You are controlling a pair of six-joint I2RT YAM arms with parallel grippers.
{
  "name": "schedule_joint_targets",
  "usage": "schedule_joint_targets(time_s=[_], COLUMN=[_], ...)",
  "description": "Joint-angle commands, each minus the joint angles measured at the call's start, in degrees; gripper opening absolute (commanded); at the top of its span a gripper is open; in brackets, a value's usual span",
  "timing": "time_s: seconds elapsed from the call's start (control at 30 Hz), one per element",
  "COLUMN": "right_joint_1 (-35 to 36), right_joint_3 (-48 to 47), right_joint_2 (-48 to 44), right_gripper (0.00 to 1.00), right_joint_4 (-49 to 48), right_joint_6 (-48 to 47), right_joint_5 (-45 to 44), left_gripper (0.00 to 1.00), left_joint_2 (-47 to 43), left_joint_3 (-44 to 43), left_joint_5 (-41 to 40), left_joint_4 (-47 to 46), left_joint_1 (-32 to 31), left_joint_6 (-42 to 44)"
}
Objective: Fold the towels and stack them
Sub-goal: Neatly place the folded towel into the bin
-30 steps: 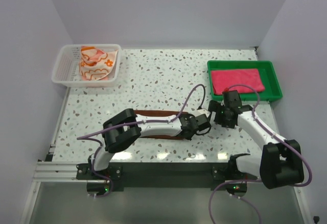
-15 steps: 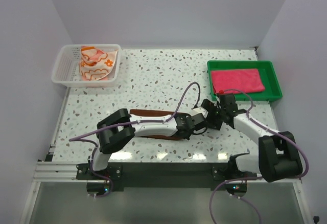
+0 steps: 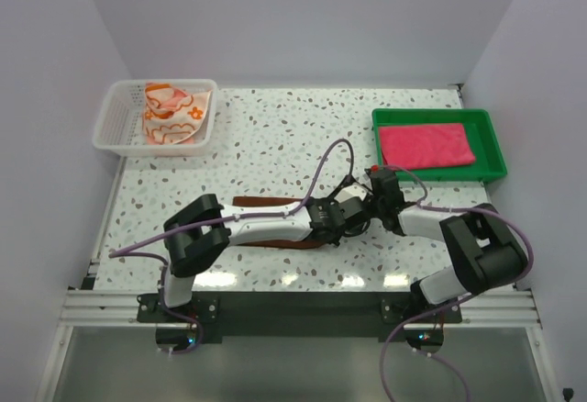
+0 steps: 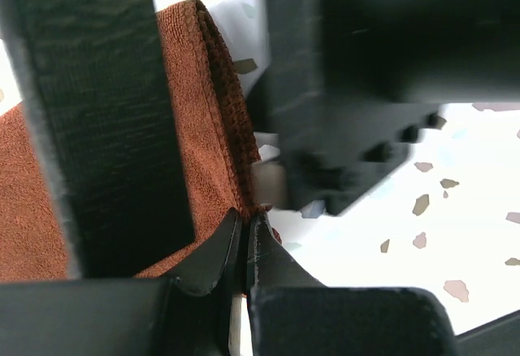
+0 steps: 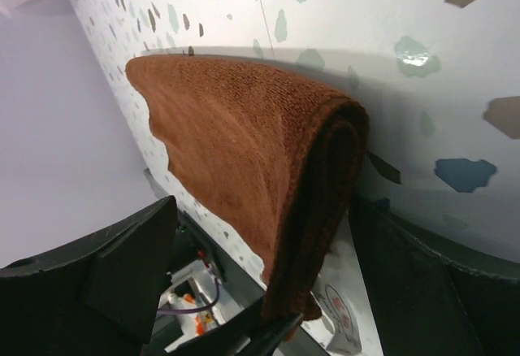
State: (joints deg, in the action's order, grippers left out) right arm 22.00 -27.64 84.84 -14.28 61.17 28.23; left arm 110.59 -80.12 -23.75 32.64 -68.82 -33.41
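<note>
Brown towel (image 5: 244, 145), folded on the desk (image 3: 275, 145), is now pinched at its edge by the just-clenched left gripper (image 4: 244, 238), while the right gripper (image 3: 374, 202) has moved in alongside, jaws spread, so it looks ready to take the towel.

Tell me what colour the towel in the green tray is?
The towel is hot pink; the top view shows it best.

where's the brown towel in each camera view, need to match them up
Top external: the brown towel lies at lower centre, mostly hidden under the left arm.
Left wrist: the brown towel fills the left and centre, its edge pinched in the left end effector.
Right wrist: the brown towel sits at centre, its folded end toward the camera.
Shared landmark: the speckled tabletop shows beside the towel in all three.
</note>
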Motion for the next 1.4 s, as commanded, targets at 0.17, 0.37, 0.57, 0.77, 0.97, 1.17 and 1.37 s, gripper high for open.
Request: schedule_joint_targets(time_s=[0.17, 0.37, 0.57, 0.77, 0.97, 1.17, 1.37], right_joint_1=[2.00, 2.00, 2.00, -0.10, -4.23, -8.72, -11.45], right_joint_3=[2.07, -0.92, -5.57, -15.05, -29.89, -50.52, -71.39], right_joint_2=[6.30, 6.92, 6.48, 7.01, 10.52, 16.05, 23.25], right_gripper=[0.79, 0.25, 0.00, 0.00, 0.00, 0.00, 0.00], right_joint_4=[-2.50, -0.14, 6.54, 18.49, 32.99, 51.85, 66.02], right_joint_6=[1.68, -1.84, -7.28, -16.86, -28.37, -40.14, -50.34], right_joint_5=[0.42, 0.25, -1.68, -5.72, -9.24, -17.40, -32.06], left_gripper=[0.00, 0.06, 0.42, 0.98, 1.00, 1.00, 1.00], left_joint_2=[-0.90, -0.55, -2.04, -9.32, -21.80, -34.20, -46.40], left_joint_3=[-0.92, -2.15, -2.24, 1.18, 8.04, 15.68, 24.82], left_joint_5=[0.98, 0.98, 1.42, 2.56, 5.38, 3.72, -1.30], left_joint_4=[-2.59, -2.58, -3.20, -5.39, -5.49, -2.07, -3.28], left_joint_1=[-0.09, -0.09, 0.96, 4.56, 14.12, 29.84, 39.28], left_joint_6=[-0.52, -0.52, -0.43, -0.34, 2.37, 9.75, 14.07])
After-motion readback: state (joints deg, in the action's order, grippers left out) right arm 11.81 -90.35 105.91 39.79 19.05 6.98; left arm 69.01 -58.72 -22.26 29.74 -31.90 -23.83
